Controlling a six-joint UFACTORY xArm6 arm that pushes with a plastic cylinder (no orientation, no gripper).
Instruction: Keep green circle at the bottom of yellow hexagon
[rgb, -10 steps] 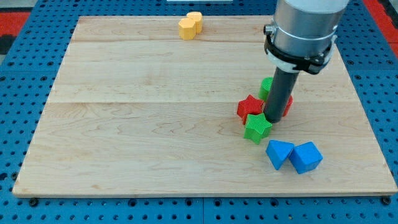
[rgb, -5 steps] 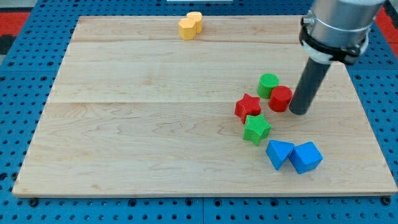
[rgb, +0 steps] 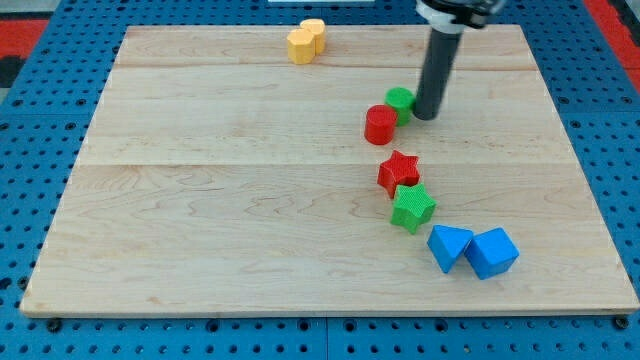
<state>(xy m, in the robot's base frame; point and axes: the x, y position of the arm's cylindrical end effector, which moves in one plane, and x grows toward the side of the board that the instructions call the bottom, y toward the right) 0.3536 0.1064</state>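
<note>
The green circle (rgb: 400, 100) sits right of the board's centre, touching the red cylinder (rgb: 380, 125) at its lower left. My tip (rgb: 427, 115) stands against the green circle's right side. The yellow hexagon (rgb: 300, 45) lies at the view's top, joined to a second yellow block (rgb: 314, 32) behind it. The green circle is well to the right of and below the yellow hexagon.
A red star (rgb: 399, 171) and a green star (rgb: 412, 206) touch each other below the red cylinder. Two blue blocks (rgb: 449, 246) (rgb: 491, 251) lie side by side near the bottom right. The wooden board (rgb: 200, 200) ends in a blue pegboard surround.
My tip swung from beside the stars to the right, then up and left. The green circle and red cylinder have been pushed up and to the left, away from the stars.
</note>
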